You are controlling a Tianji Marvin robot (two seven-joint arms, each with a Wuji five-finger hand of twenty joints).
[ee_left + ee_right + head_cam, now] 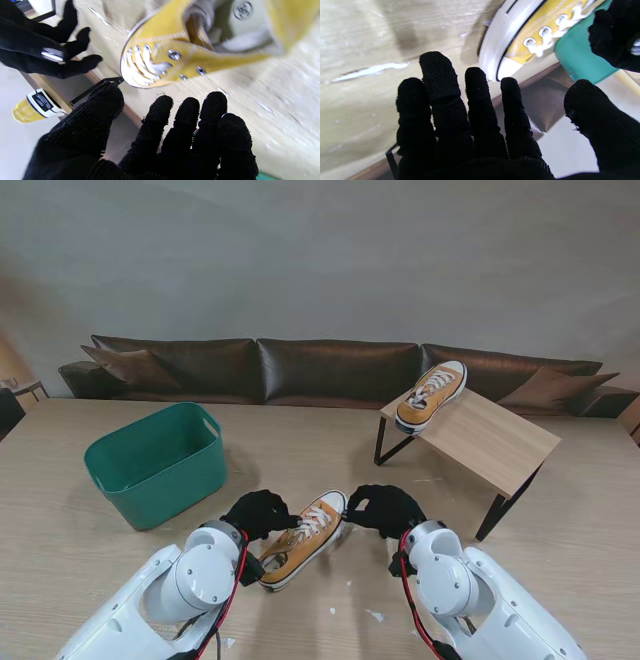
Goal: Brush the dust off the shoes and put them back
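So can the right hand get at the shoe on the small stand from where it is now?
Probably yes: the right hand is open at the near shoe's toe, and the table between it and the stand's shoe looks clear.

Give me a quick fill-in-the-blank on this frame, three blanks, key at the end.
1. The bin on the table is ____ in colour.
2. The second shoe rests on the small wooden ____.
3. The shoe on the table lies between the left hand and the ____ hand.

Missing words: green; stand; right
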